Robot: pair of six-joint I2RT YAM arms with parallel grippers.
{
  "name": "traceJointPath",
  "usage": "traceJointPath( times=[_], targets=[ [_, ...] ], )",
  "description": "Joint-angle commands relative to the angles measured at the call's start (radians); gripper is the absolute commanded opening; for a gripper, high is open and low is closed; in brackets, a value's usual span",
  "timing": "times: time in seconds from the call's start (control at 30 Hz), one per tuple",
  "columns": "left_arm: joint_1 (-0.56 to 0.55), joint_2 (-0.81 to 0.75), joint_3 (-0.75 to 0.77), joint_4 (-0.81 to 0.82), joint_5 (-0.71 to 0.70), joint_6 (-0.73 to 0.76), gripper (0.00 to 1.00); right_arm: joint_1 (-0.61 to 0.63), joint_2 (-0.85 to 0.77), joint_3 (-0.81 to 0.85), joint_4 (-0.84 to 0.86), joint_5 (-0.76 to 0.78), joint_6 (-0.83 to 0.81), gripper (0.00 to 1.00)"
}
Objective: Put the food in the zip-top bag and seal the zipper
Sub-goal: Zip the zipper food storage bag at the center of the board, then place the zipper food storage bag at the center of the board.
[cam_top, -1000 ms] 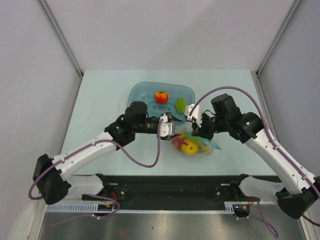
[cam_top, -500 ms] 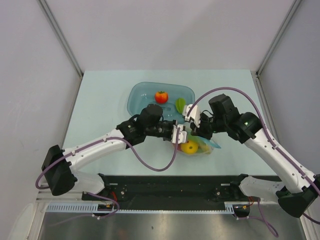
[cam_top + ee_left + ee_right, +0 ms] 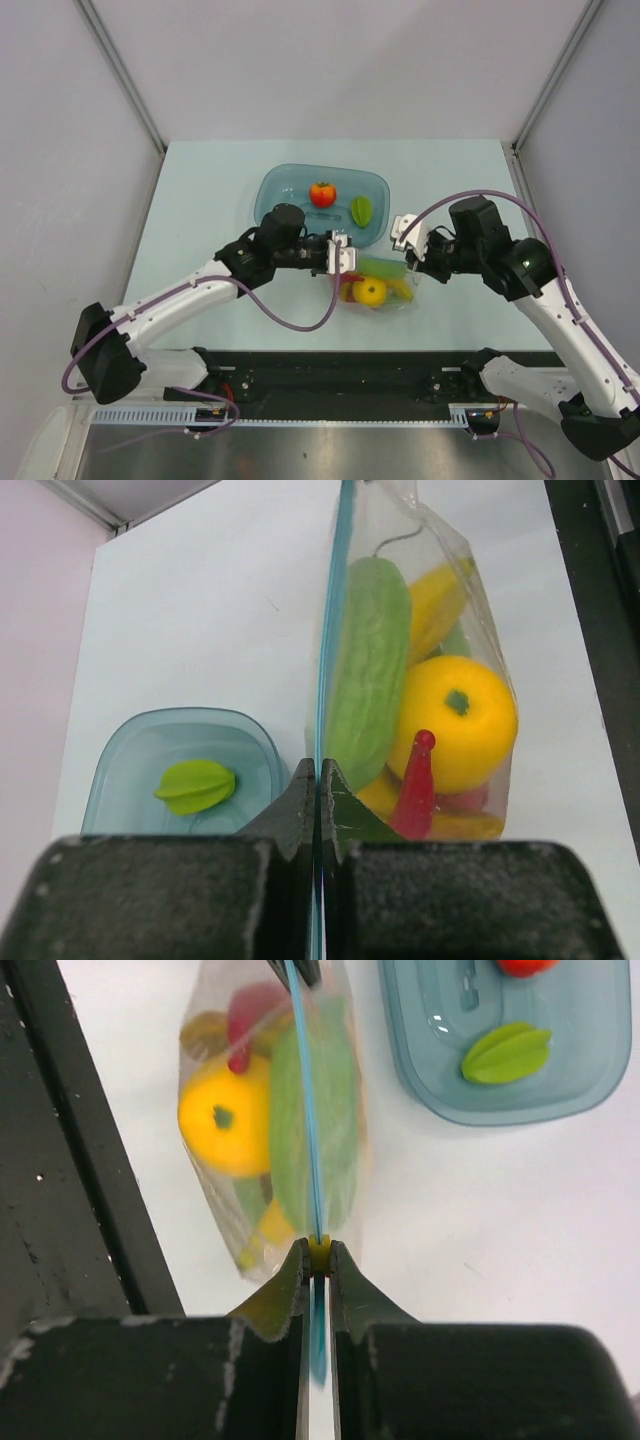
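Left pincer (image 3: 318, 780) is clamped tight on the zipper (image 3: 330, 630) at one end of the zip-top bag (image 3: 388, 284). Right pincer (image 3: 318, 1252) is pinched on the same blue strip at the other end. The bag spans between them with its mouth edge running straight from tip to tip.

Edges/room: the bag sits at the near side of the tabletop (image 3: 200, 200), close to the black base rail (image 3: 350, 365). The tray (image 3: 272, 186) is just behind it, apart from the bag. There is bare surface left of the left arm, right of the right arm and behind the tray. Side walls (image 3: 60, 150) close in both flanks.

View differences:
- Top: shows both arms converging on the bag, plus the tomato (image 3: 322, 194) and starfruit (image 3: 361, 210) in the tray. The grip on the strip is too small to judge.
- Left wrist: shows the contents clearly, with the green vegetable (image 3: 367, 670) against the strip, the citrus (image 3: 455, 720), chili (image 3: 415, 790) and banana (image 3: 440, 590) behind. Only the starfruit end of the tray is in frame.
- Right wrist: shows the rail running close along the bag's side. The tomato is cut off at the frame edge.

No view shows whether the bag's underside rests on the tabletop.
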Motion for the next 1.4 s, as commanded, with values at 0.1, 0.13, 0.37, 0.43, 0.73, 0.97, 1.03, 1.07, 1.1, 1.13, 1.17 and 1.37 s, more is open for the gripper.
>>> traceJointPath(
  times=[0.1,0.13,0.37,0.43,0.73,0.97,1.03,1.07,1.1,1.13,1.17,1.37],
  targets=[
    [0.048,-0.139,-0.045,-0.052,-0.082,0.002,0.0,-0.081,-0.067,0.032,-0.158,0.052,-0.08,0.0],
    [0.048,-0.159,-0.05,-0.059,-0.087,0.001,0.0,-0.084,-0.069,0.031,-0.161,0.05,-0.08,0.0],
    [0.072,-0.241,-0.024,-0.158,-0.099,-0.051,0.0,-0.076,-0.044,0.037,-0.118,0.01,-0.029,0.13],
    [0.089,-0.266,0.002,-0.201,-0.087,-0.068,0.0,-0.064,-0.027,0.055,-0.087,0.006,0.023,0.41],
    [0.372,-0.435,0.126,-0.526,-0.044,-0.01,0.0,-0.056,0.048,0.029,0.046,0.01,0.207,1.0],
    [0.76,-0.365,0.204,-0.547,0.11,0.119,0.0,-0.061,0.082,0.018,0.077,-0.028,0.3,1.0],
    [0.903,-0.276,0.241,-0.484,0.156,0.14,0.0,-0.062,0.079,0.014,0.081,-0.03,0.308,1.0],
    [0.941,-0.233,0.261,-0.464,0.201,0.149,0.0,-0.061,0.079,0.014,0.083,-0.031,0.311,1.0],
    [1.006,-0.196,0.305,-0.441,0.218,0.155,0.0,-0.061,0.079,0.015,0.082,-0.033,0.311,1.0],
    [1.034,-0.1,0.338,-0.412,0.238,0.163,0.0,-0.059,0.082,0.017,0.082,-0.03,0.311,1.0],
    [1.073,-0.049,0.378,-0.411,0.273,0.172,0.0,-0.059,0.083,0.018,0.08,-0.028,0.311,1.0],
    [1.144,0.389,0.85,-0.511,0.327,0.205,0.0,-0.058,0.076,0.035,0.059,-0.013,0.322,1.0]
  ],
)
